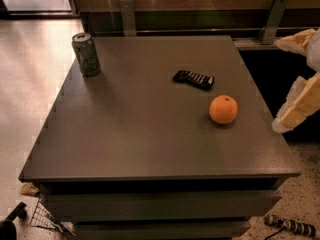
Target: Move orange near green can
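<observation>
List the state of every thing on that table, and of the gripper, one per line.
orange: resting on the table, right side, not held.
green can: standing upright at the far left corner, far from the orange.
black bar: lying flat, just beyond the orange, not touching it.
gripper: in the air past the table's right edge, holding nothing.

orange (223, 109) sits on the table's (125, 139) right side, green can (86, 54) back-left corner, gripper (281, 84) off the right edge, fingers spread
</observation>
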### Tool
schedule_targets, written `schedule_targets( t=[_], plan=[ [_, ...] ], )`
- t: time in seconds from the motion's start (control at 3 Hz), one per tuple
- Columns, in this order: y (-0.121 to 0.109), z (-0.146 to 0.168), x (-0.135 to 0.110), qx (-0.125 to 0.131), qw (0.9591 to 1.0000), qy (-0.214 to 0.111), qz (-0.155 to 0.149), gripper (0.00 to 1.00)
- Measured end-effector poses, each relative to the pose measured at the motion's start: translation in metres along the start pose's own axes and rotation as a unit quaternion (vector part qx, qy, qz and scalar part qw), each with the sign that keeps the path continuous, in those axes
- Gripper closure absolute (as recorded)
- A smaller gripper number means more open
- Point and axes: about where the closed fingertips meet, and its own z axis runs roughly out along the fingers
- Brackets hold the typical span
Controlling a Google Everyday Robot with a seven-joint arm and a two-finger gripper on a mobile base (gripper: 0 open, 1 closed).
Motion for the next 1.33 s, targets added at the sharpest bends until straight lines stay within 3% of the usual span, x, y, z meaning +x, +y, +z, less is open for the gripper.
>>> schedule_targets(
  t=[0.33, 0.67, 1.0, 1.33],
  plan=[
    [0.0, 0.019, 0.01, -0.005, 0.9966, -0.081, 0.014, 0.0],
    [-0.005, 0.037, 0.017, -0.009, 0.9885, -0.149, 0.025, 0.0],
    [-0.008, 0.062, 0.023, -0.024, 0.9788, -0.199, 0.042, 0.0],
    [-0.008, 0.078, 0.026, -0.031, 0.9725, -0.225, 0.052, 0.0]
  ],
)
